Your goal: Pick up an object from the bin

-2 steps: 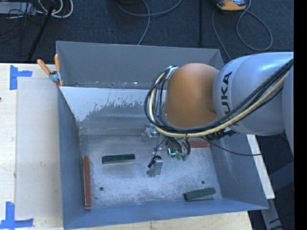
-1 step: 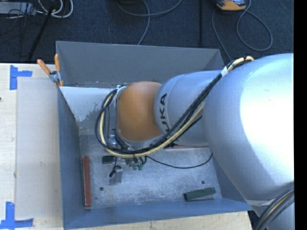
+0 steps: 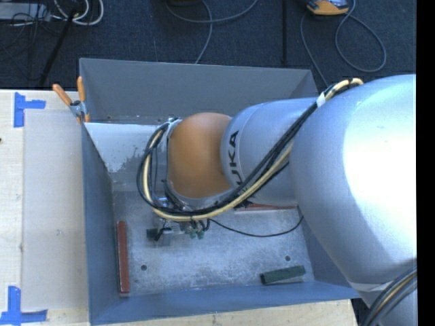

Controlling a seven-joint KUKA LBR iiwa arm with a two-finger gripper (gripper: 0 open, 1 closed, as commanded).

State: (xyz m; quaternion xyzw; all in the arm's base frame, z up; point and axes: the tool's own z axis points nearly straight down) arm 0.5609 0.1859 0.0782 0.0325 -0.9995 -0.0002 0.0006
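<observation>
Two loose things lie on the speckled grey metal bin [image 3: 204,277] floor: a long, thin reddish-brown bar [image 3: 123,257] at 8 o'clock, and a flat dark-green block [image 3: 283,275] at 5 o'clock. The claw [image 3: 178,233], under the smooth orange cover [image 3: 197,155], hangs near centre, apart from both; open or closed, I cannot tell.

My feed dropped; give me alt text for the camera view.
The arm reaches from the right into the grey bin, its gripper low over the floor mid-bin. A brown stick lies along the left wall, a dark block front right.
</observation>
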